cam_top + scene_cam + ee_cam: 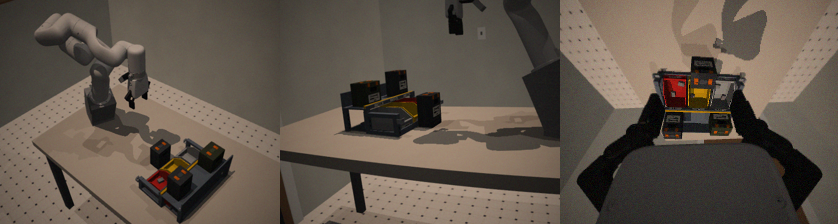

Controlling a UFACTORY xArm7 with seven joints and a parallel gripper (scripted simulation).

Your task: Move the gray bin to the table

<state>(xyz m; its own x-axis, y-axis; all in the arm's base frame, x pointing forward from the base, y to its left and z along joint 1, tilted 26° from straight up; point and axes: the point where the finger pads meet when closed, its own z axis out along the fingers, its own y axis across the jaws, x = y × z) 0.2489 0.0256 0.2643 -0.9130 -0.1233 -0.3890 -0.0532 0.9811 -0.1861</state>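
The gray open bin [189,154] sits in the dark blue shelf [199,177] at its far end, beside a yellow bin [175,164] and a red bin [157,178]. The gray bin also shows in the exterior view [389,118] and in the wrist view [722,92]. My gripper [137,98] is open and empty, high above the table, well out from the arm's base, far from the shelf. It hangs at the top of the exterior view [455,25]. Its fingers frame the shelf in the wrist view [696,112].
Three dark boxes with orange tabs stand around the bins: one on the table in front of the yellow bin [160,153], two on the shelf's upper deck [180,181] [211,156]. The arm's base [100,107] stands at the table's far left.
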